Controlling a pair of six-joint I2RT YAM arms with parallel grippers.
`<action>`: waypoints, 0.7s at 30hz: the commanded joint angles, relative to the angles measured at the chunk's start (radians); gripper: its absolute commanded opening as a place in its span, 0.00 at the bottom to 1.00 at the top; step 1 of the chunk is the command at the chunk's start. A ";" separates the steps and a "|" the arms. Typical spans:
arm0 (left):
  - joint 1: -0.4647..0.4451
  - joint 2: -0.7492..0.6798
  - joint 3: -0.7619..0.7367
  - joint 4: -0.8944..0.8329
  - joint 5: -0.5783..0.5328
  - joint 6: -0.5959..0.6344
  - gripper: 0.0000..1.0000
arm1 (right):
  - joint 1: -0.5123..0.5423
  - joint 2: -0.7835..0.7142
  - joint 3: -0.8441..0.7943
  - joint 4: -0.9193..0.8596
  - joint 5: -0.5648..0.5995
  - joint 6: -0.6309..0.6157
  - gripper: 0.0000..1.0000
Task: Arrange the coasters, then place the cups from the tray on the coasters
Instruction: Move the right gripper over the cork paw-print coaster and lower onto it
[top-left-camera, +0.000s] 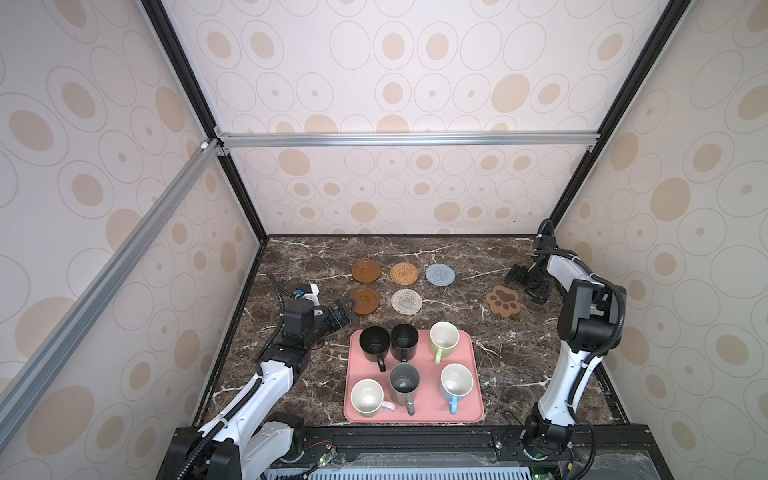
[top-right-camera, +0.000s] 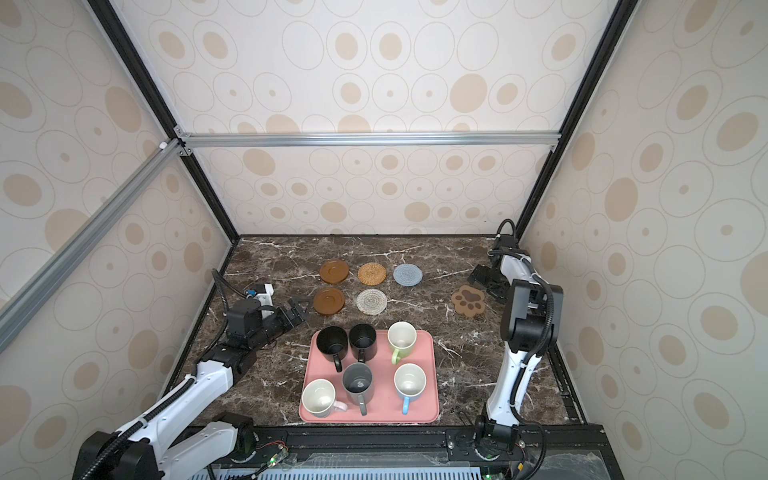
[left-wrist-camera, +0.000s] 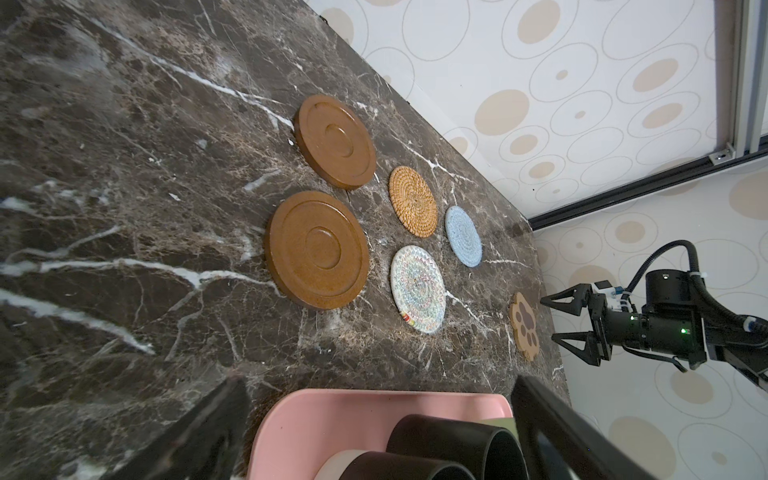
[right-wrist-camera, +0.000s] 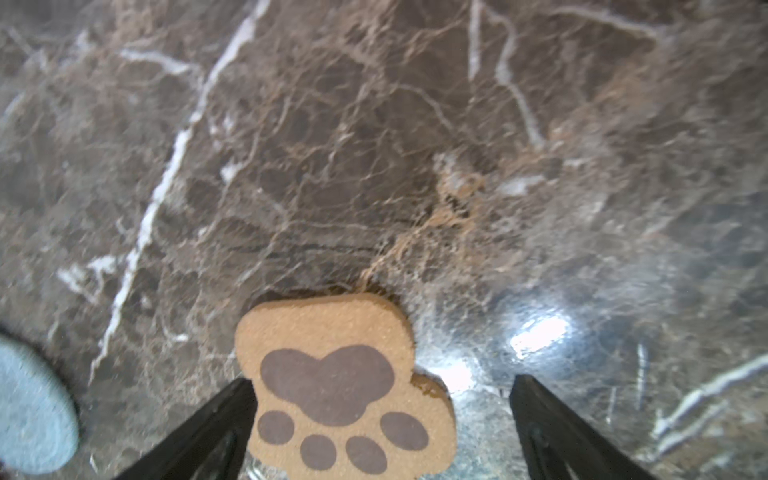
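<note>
Six mugs stand upright on the pink tray (top-left-camera: 430, 409) at the near side of the bench (top-left-camera: 316, 257), none on a coaster yet. The far row holds a left black mug (top-left-camera: 374, 343), a second black mug (top-left-camera: 404, 341) and a light green mug (top-left-camera: 444, 338). The near row holds a white mug with a pinkish handle (top-left-camera: 366, 397), a grey mug (top-left-camera: 404, 382) and a light blue mug (top-left-camera: 456, 382). Five coasters lie in a grid beyond the tray: far wooden disc (top-left-camera: 366, 272), rattan coaster (top-left-camera: 404, 274) and blue-grey woven coaster (top-left-camera: 440, 275) behind, near wooden disc (top-left-camera: 365, 301) and whitish woven coaster (top-left-camera: 406, 301) in front, with a gap to the right of the whitish one. Your paw-shaped coaster (top-left-camera: 503, 301) lies well apart to the right. Your right hand (left-wrist-camera: 549, 319) hangs just beside it, jaws spread wide and empty. Your left hand (top-left-camera: 345, 312), equally wide and empty, is near the near wooden disc. The paw looks thin, light, stiff and cork-like on glossy marble, so expect it to skid; pinch it low, across its edges. The mugs look hard, glazed and breakable, so take each by its wall at the rim or by its handle.
</note>
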 joint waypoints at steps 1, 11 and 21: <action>0.007 -0.024 -0.008 0.002 -0.006 -0.013 1.00 | 0.001 0.049 0.069 -0.101 0.072 0.066 0.99; 0.007 -0.048 -0.021 -0.006 -0.009 -0.016 1.00 | 0.008 0.115 0.139 -0.134 0.068 0.127 0.92; 0.007 -0.062 -0.030 -0.010 -0.017 -0.020 1.00 | 0.032 0.152 0.164 -0.135 0.024 0.129 0.89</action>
